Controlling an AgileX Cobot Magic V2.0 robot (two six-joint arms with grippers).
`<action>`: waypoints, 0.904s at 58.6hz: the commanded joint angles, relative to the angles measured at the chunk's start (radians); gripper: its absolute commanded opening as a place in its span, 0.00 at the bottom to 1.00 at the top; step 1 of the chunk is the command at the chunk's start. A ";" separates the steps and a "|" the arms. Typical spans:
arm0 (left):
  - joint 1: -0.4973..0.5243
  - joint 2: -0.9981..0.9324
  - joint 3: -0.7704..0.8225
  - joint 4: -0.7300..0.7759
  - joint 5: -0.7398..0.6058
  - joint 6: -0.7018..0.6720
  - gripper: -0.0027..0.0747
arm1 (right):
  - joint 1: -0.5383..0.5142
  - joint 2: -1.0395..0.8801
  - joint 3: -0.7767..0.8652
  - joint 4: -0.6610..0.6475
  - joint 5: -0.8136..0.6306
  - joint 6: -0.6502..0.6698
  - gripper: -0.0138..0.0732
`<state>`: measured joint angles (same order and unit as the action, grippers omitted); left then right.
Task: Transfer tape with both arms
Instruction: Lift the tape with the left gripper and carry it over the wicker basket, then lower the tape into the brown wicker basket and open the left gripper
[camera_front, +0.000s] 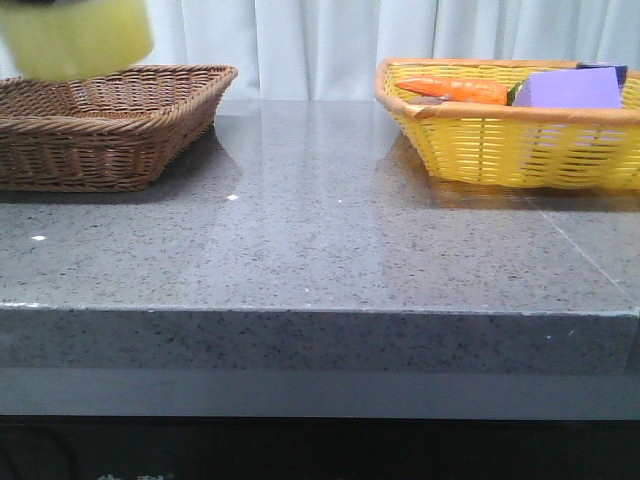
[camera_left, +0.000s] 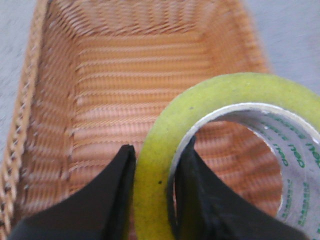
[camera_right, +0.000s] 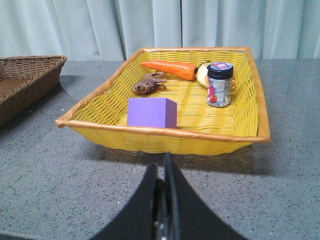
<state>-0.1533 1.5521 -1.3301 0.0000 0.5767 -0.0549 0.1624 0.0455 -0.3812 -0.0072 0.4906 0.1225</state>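
Observation:
The yellow tape (camera_front: 75, 35) hangs above the brown wicker basket (camera_front: 110, 125) at the far left of the front view. In the left wrist view my left gripper (camera_left: 156, 165) is shut on the tape (camera_left: 165, 130), one finger outside the roll and one inside its white core with green lettering, over the brown basket's floor (camera_left: 115, 85). My right gripper (camera_right: 162, 167) is shut and empty, well above the grey table in front of the yellow basket (camera_right: 170, 135). Only a bit of my left gripper shows in the front view.
The yellow basket (camera_front: 510, 140) at the back right holds a purple block (camera_right: 151, 112), a carrot (camera_right: 170, 70), a dark-lidded jar (camera_right: 220, 84) and a small brown figure (camera_right: 147, 85). The grey table (camera_front: 320, 240) runs between the baskets; its front edge is near.

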 joint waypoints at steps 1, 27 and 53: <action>0.021 0.007 -0.040 -0.015 -0.111 -0.009 0.12 | -0.008 0.013 -0.024 0.001 -0.076 0.000 0.08; 0.027 0.063 -0.042 -0.015 -0.158 -0.009 0.51 | -0.008 0.013 -0.024 0.007 -0.071 0.000 0.08; 0.027 -0.311 0.091 -0.015 -0.233 -0.007 0.31 | -0.008 0.013 -0.024 0.007 -0.075 0.000 0.08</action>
<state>-0.1276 1.3655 -1.2648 -0.0086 0.4401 -0.0549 0.1624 0.0455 -0.3790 0.0000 0.4921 0.1225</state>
